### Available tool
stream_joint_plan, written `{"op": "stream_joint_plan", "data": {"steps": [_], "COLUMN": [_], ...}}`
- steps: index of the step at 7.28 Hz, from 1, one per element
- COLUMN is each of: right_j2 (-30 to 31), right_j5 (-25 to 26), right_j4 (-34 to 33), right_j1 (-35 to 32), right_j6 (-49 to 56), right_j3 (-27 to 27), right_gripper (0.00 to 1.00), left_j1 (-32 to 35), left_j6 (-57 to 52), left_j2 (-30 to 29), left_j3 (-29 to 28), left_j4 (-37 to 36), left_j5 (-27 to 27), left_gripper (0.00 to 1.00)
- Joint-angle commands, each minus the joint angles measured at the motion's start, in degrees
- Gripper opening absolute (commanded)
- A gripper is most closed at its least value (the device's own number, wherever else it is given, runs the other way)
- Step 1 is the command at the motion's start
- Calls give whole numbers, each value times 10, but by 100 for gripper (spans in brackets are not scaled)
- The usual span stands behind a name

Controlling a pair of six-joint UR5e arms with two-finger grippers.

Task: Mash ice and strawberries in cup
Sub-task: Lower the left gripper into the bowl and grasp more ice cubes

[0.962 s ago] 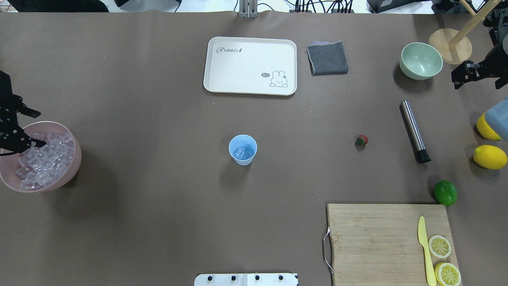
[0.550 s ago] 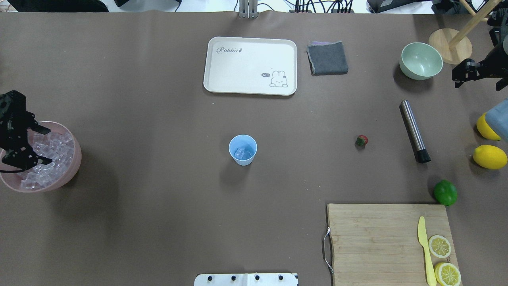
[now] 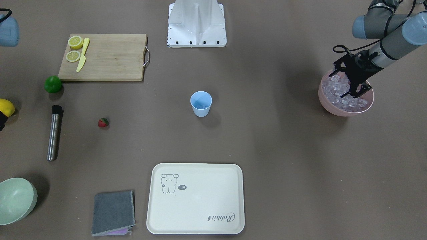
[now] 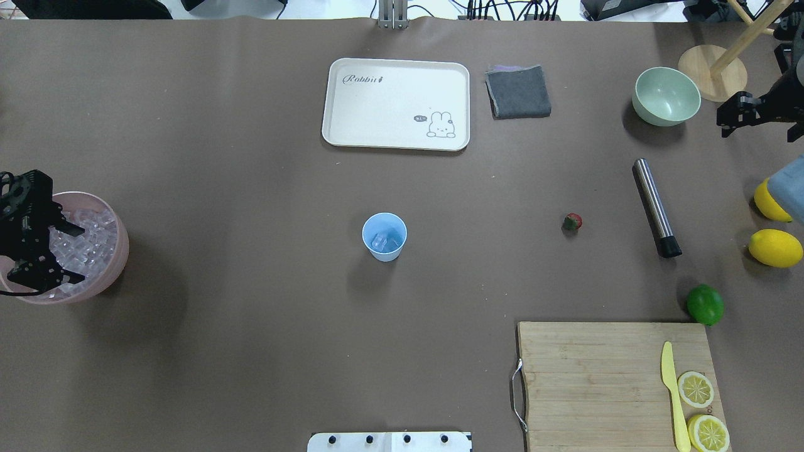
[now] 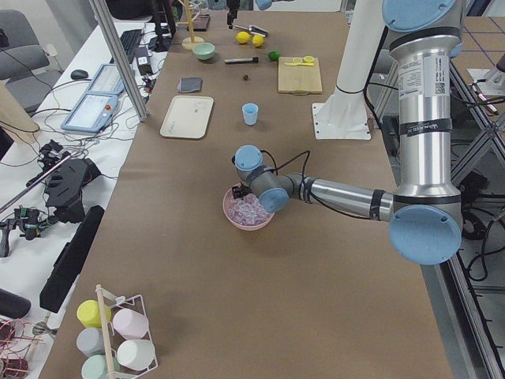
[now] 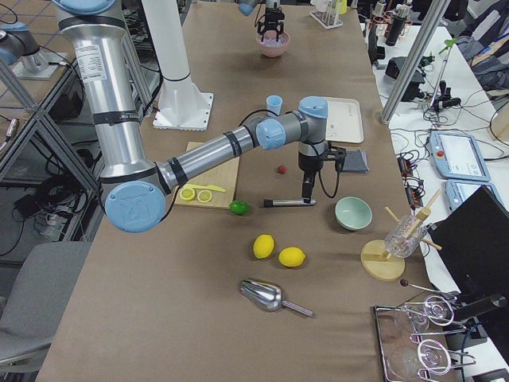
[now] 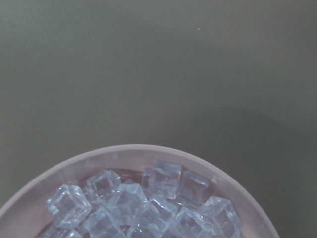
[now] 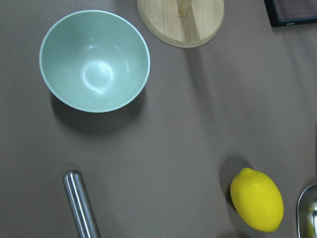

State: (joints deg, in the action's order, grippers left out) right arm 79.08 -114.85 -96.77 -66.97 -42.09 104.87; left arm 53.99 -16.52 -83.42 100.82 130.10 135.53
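The cup [image 4: 384, 236] is standing upright near the middle of the desk [image 4: 251, 188], and I'm seeing a few pieces of ice [image 4: 383, 242] sitting in the bottom of it. The strawberry [image 4: 572, 221] is lying on the bare desk well off to my right of the cup, not in it. Just past it a steel rod [image 4: 654, 206] with a black tip is lying flat.

The rest of the ice is piling up in the pink bowl [image 4: 120, 251] at the desk's left edge. The left gripper [image 4: 74, 253] is hanging right over that pile with its jaws spread wide. I'm not making out any cube held between them, and I cannot tell whether the tips are touching the ice.

The right gripper [image 4: 722, 122] is hovering at the far right edge, just beside the green bowl [image 4: 666, 95]. Its jaws are looking parted and are holding nothing.

Further out, a white tray [image 4: 396, 103] and a folded grey cloth [image 4: 518, 91] are resting at the far side. On my near right, a lime [image 4: 705, 304] is sitting just off the cutting board [image 4: 590, 383], which is carrying a yellow knife [image 4: 672, 392] and two lemon halves [image 4: 695, 388]. Two whole lemons [image 4: 775, 248] are lying at the right edge.
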Motion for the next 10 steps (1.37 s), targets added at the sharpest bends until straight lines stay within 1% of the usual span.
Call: {"op": "stream_joint_plan", "data": {"steps": [1,3,9,10], "right_j2": [-2,-4,-4,-3], "right_j5": [2,2,2,2], "right_j4": [0,1,1,1], "right_j1": [0,0,2,2], "right_j6": [-1,-2,-3,-3], "right_j3": [2,0,1,1], "right_gripper": [100,100,100,100], "left_j1": [-3,-3,-4,-5], "left_j6": [0,0,1,1], "left_j2": [11,19,19,18], "left_j3": [0,3,2,0], "left_j4": [0,1,2,2], "left_j5": [0,0,4,-1], "left_gripper": [96,96,97,75]}}
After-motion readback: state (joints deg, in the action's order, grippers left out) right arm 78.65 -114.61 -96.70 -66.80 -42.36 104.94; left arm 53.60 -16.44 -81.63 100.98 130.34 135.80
